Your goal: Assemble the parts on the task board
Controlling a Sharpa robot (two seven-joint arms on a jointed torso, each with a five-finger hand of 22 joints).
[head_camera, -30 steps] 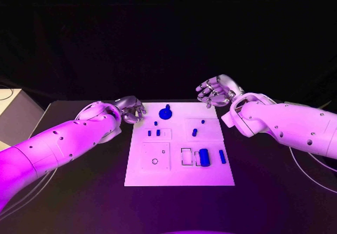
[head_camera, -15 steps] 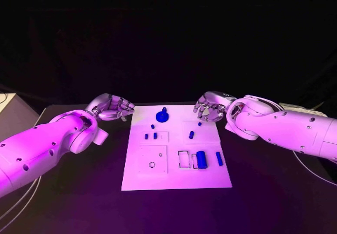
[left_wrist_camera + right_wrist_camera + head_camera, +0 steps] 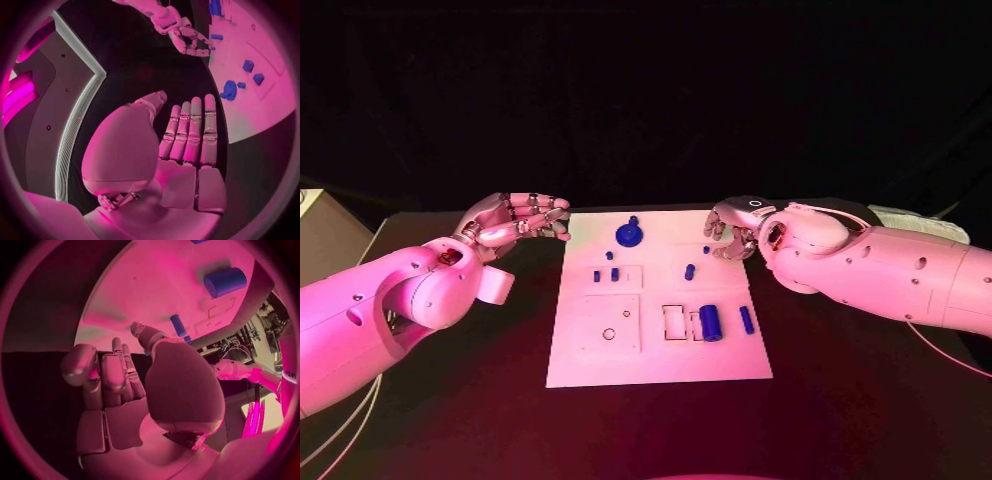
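Observation:
The white task board (image 3: 661, 350) lies in the middle of the black table. On it are a round blue knob (image 3: 630, 235), several small blue pegs such as one (image 3: 689, 271) near the middle, a thick blue cylinder (image 3: 711, 322) and a slim blue bar (image 3: 746, 319). My left hand (image 3: 516, 215) hovers off the board's far left corner, fingers straight and palm bare (image 3: 187, 135). My right hand (image 3: 730, 226) hangs at the far right corner, fingers loosely bent and holding nothing (image 3: 115, 375). The cylinder (image 3: 225, 281) and a peg (image 3: 178, 325) show beyond it.
Black tabletop (image 3: 848, 380) surrounds the board on every side. A pale box (image 3: 322, 235) stands at the table's far left edge. Square and slotted outlines (image 3: 615, 322) mark the board's near half.
The right hand has come down from above the board's back edge to its far right corner. The left hand has risen near the board's far left corner. The camera has shifted slightly.

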